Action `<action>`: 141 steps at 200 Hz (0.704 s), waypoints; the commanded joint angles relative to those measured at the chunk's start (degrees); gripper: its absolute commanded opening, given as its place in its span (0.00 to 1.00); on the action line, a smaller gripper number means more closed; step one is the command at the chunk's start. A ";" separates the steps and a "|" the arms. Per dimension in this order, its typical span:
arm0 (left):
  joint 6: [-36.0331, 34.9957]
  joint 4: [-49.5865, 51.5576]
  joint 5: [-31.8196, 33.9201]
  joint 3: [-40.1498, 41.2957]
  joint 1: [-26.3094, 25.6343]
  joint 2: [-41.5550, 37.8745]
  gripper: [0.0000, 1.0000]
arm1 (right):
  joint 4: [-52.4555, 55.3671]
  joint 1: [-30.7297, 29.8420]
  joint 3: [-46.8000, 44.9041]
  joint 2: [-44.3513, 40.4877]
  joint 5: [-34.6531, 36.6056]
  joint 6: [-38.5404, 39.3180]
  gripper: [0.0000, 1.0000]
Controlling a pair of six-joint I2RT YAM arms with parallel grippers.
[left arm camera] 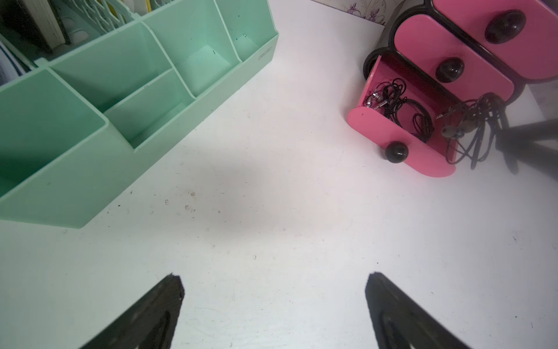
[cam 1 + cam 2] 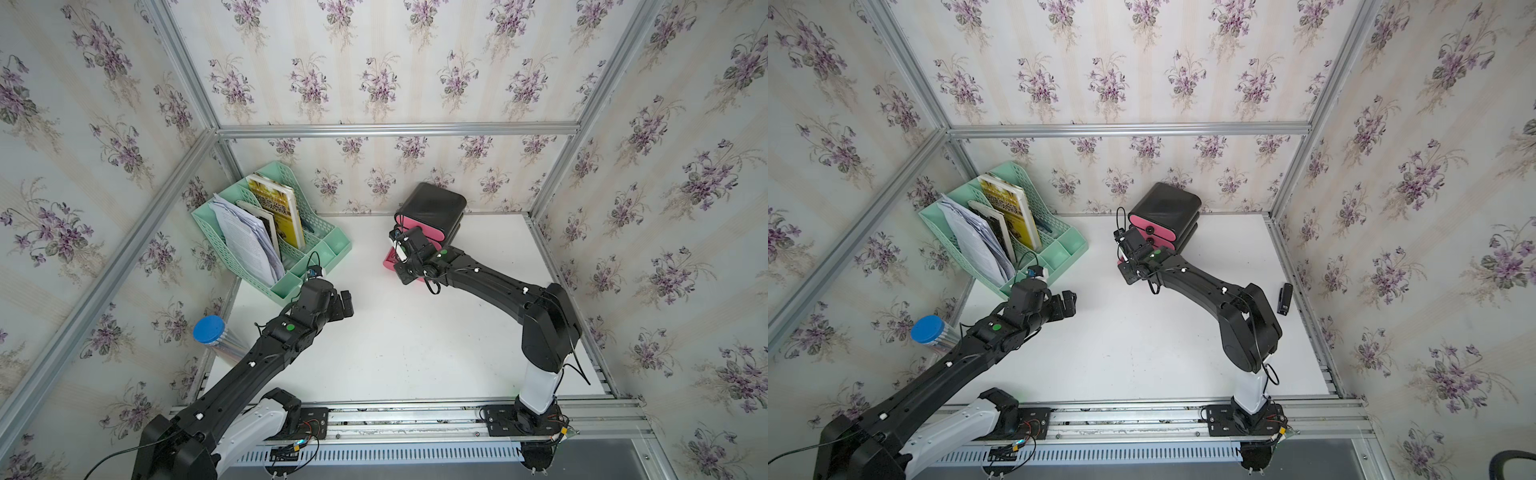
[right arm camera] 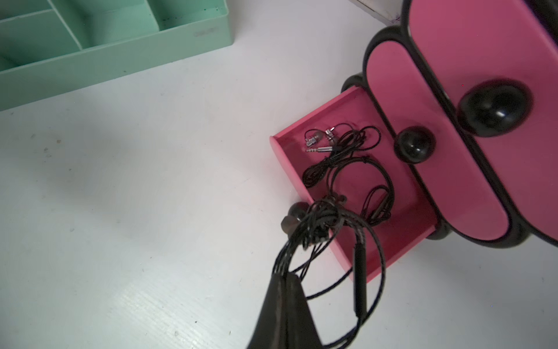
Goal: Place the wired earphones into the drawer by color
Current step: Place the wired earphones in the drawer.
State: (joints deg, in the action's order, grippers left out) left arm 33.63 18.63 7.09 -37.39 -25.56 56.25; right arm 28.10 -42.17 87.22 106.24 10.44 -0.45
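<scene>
Right gripper (image 3: 282, 276): I see its two fingers pinched tight together on a bunch of thin black wire.
Held earphones (image 3: 360, 263): They are black and hang from the right gripper in loose loops. The bunch is over the front edge of the bottom drawer, close to its round knob. Some loops hang outside, over the bench. I cannot tell if they touch the drawer.
Left gripper (image 1: 273, 281): It is wide open and holds nothing. It hovers over a bare part of the bench, near the green rack.
Cabinet (image 2: 432, 203): It is small and black and stands at the back of the bench, by the wall. The top two pink drawers are shut.
Bottom drawer (image 3: 401, 238): It is pulled out onto the bench.
Earphones in the drawer (image 3: 347, 157): Black wires lie curled inside, with a shiny plug at one end. I cannot count the sets.
Green rack (image 1: 90, 181): It stands well apart from the cabinet.
Bench (image 1: 271, 196): It is white.
</scene>
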 commanded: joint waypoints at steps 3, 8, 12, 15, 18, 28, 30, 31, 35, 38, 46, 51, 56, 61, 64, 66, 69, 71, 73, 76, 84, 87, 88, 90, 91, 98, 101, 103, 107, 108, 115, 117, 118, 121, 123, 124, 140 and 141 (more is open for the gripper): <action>0.82 -1.40 -1.45 -0.41 0.00 0.22 0.99 | -1.54 1.49 0.41 0.36 -0.11 0.01 0.00; 0.83 -1.41 -1.53 -0.41 0.05 0.26 0.99 | -1.63 1.85 0.40 0.41 -0.17 0.05 0.00; 0.83 -1.41 -1.55 -0.41 -0.01 0.26 0.99 | -1.73 2.10 0.41 0.45 -0.18 0.09 0.00; 0.87 -1.41 -1.56 -0.41 0.02 0.26 0.99 | -1.81 2.33 0.41 0.45 -0.31 0.10 0.00; 0.88 -1.38 -1.56 -0.41 -0.01 0.26 0.99 | -1.89 2.48 0.41 0.54 -0.33 0.14 0.00; 0.96 -1.41 -1.69 -0.32 0.02 0.26 0.99 | -2.16 3.05 0.41 0.68 -0.36 0.26 0.00; 0.99 -1.41 -1.70 -0.32 0.04 0.26 0.99 | -2.17 3.17 0.41 0.65 -0.40 0.22 0.00; 1.00 -1.41 -1.71 -0.32 0.01 0.26 0.99 | -2.21 3.25 0.41 0.69 -0.41 0.29 0.00; 1.02 -1.45 -1.73 -0.32 0.02 0.26 0.99 | -2.33 3.53 0.41 0.80 -0.41 0.35 0.00; 1.07 -1.42 -1.73 -0.32 0.02 0.26 0.99 | -2.39 3.74 0.41 0.89 -0.48 0.36 0.00; 1.01 -1.47 -1.73 -0.36 -0.01 0.26 0.99 | -2.54 4.06 0.55 1.12 -0.64 0.45 0.00; 1.05 -1.47 -1.73 -0.28 0.03 0.26 0.99 | -2.68 4.34 0.57 1.21 -0.70 0.45 0.00; 1.00 -1.49 -1.73 -0.25 0.02 0.26 0.99 | -2.73 4.60 0.57 1.30 -0.74 0.53 0.00; 1.00 -1.49 -1.73 -0.28 -0.01 0.26 0.99 | -2.90 4.78 0.66 1.50 -0.86 0.60 0.00; 1.00 -1.48 -1.73 -0.28 -0.01 0.26 0.99 | -2.95 4.97 0.75 1.59 -0.92 0.62 0.00; 1.02 -1.49 -1.78 -0.31 0.03 0.31 0.99 | -2.98 5.03 0.80 1.71 -0.98 0.62 0.00; 1.00 -1.49 -1.74 -0.27 0.00 0.27 0.99 | -3.04 5.16 0.82 1.77 -1.07 0.69 0.00; 1.00 -1.49 -1.73 -0.26 0.03 0.33 0.99 | -3.11 5.30 0.88 1.96 -1.15 0.71 0.00; 1.07 -1.49 -1.73 -0.26 0.00 0.30 0.99 | -3.17 5.38 0.90 2.07 -1.28 0.75 0.00; 1.01 -1.49 -1.73 -0.30 0.00 0.35 0.99 | -3.34 5.48 0.86 2.17 -1.29 0.79 0.00; 1.09 -1.49 -1.74 -0.25 0.03 0.35 0.99 | -3.56 5.79 0.96 2.60 -1.55 0.88 0.00; 1.16 -1.49 -1.78 -0.24 -0.01 0.35 0.99 | -3.64 5.95 1.06 2.84 -1.58 0.89 0.00; 1.17 -1.49 -1.75 -0.24 -0.01 0.35 0.99 | -3.65 6.00 1.08 2.88 -1.57 0.89 0.00; 1.18 -1.49 -1.80 -0.23 0.01 0.35 0.99 | -3.59 6.04 1.17 3.02 -1.58 0.89 0.00; 1.18 -1.49 -1.81 -0.23 0.00 0.35 0.99 | -3.54 6.09 1.18 3.11 -1.57 0.89 0.00; 1.21 -1.49 -1.86 -0.19 0.06 0.35 0.99 | -3.52 6.30 1.45 3.50 -1.67 0.94 0.00; 1.19 -1.49 -1.90 -0.23 -0.01 0.35 0.99 | -3.61 6.31 1.46 3.67 -1.73 0.97 0.00; 1.18 -1.49 -1.91 -0.16 -0.01 0.35 0.99 | -3.69 6.38 1.51 3.77 -1.73 0.97 0.00; 1.18 -1.43 -1.88 -0.14 0.03 0.35 0.99 | -3.79 6.47 1.47 3.99 -1.80 0.98 0.00; 1.18 -1.42 -1.90 -0.14 0.01 0.35 0.99 | -3.82 6.48 1.51 4.03 -1.77 0.98 0.00; 1.20 -1.41 -1.82 -0.14 0.04 0.35 0.99 | -4.01 6.65 1.56 4.38 -1.84 0.96 0.00; 1.18 -1.41 -1.82 -0.10 0.02 0.35 0.99 | -4.06 6.68 1.57 4.45 -1.85 0.97 0.00; 1.18 -1.41 -1.82 -0.12 0.00 0.35 0.99 | -4.08 6.72 1.61 4.48 -1.84 0.97 0.00; 1.22 -1.41 -1.82 -0.06 0.05 0.35 0.99 | -4.13 6.75 1.56 4.58 -1.95 0.98 0.00; 1.23 -1.43 -1.82 -0.06 0.02 0.35 0.99 | -4.18 6.71 1.62 4.61 -1.92 0.98 0.00; 1.25 -1.42 -1.82 -0.10 0.01 0.35 0.99 | -4.23 6.77 1.63 4.69 -1.96 0.98 0.00; 1.27 -1.49 -1.82 -0.01 0.05 0.41 0.99 | -4.45 7.10 1.80 5.28 -2.08 0.93 0.00; 1.27 -1.49 -1.82 -0.03 0.06 0.42 0.99 | -4.45 7.10 1.80 5.33 -2.08 0.95 0.00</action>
State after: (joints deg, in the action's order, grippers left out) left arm 34.85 18.61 5.30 -37.36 -25.58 56.60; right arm 25.21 -35.46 88.51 110.96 8.80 0.08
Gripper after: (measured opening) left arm 0.989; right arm 0.063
